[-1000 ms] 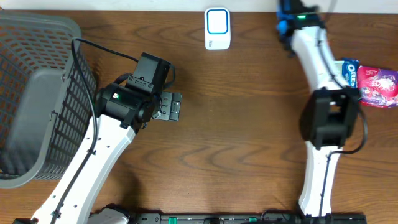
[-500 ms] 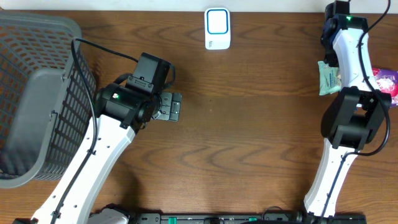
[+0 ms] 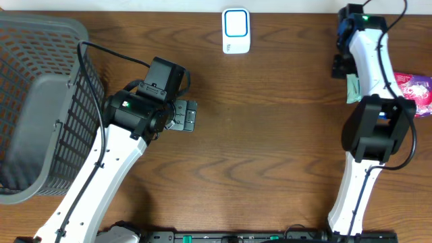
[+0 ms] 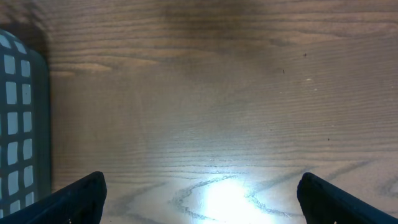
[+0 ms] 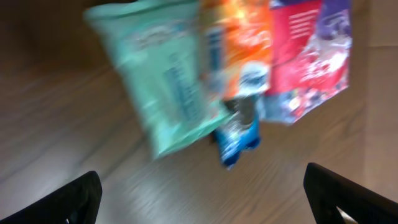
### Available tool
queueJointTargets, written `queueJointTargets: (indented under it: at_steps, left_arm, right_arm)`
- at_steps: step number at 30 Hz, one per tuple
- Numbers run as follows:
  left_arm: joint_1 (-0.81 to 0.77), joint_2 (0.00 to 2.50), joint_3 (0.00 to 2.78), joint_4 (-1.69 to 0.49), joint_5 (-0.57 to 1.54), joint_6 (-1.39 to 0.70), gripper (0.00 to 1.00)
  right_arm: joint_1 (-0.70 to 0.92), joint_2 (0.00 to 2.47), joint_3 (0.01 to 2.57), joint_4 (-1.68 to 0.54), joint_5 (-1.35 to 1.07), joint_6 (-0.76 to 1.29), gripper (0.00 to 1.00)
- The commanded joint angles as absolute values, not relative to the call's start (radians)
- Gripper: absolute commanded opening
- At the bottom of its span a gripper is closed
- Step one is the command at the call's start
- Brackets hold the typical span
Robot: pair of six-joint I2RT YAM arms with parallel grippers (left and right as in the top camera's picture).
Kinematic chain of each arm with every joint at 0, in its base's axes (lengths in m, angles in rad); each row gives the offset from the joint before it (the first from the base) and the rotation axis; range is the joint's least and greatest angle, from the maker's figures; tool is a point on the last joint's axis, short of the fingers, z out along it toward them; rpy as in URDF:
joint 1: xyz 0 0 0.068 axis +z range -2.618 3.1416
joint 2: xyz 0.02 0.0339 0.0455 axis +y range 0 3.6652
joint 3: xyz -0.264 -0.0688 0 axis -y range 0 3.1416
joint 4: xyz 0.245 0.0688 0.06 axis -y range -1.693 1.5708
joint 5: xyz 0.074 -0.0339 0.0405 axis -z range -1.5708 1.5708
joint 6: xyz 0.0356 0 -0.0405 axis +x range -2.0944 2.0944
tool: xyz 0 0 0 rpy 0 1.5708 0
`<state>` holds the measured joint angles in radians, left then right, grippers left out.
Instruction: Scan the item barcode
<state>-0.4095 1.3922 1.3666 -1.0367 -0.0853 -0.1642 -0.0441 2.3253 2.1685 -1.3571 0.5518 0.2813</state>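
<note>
My left tool (image 4: 202, 198): released, over the table (image 4: 205, 81).
My right tool (image 5: 202, 199): released; mint packet (image 5: 165, 93) at twelve o'clock.

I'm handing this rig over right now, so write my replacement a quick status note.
Left end effector: open, empty, over bare table beside the basket.
Right end effector: open, empty, by the snack packets at the table's right edge.
The scanner: far edge, middle, nothing near it.
Done: nothing visibly scanned.
Left: grasp a packet, show its barcode to the scanner.
</note>
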Motion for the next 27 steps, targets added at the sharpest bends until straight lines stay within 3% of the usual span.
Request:
queueJointTargets:
  at_steps: [1, 6, 12, 20, 27]
  left_arm:
    - [-0.409, 1.395, 1.365, -1.039, -0.094, -0.178, 0.98]
    - [-0.409, 1.395, 1.365, -1.039, -0.094, -0.178, 0.98]
    - [-0.409, 1.395, 1.365, -1.039, -0.094, -0.178, 0.98]
    - [-0.409, 1.395, 1.365, -1.039, -0.094, -0.178, 0.98]
    - [-0.409, 1.395, 1.365, -1.039, -0.094, -0.178, 0.98]
  right_arm:
    - [0.039, 2.16, 2.173, -1.377, 0.432, 0.31, 0.99]
    - [0.146, 2.008, 2.173, -1.425, 0.383, 0.311, 0.99]
    - [0.234, 1.847, 2.121, -1.645, 0.383, 0.396, 0.99]
    - [0.29, 1.522, 1.837, -1.641, 0.35, 0.396, 0.99]
    - [0.29, 1.166, 1.571, -1.636, 0.175, 0.396, 0.99]
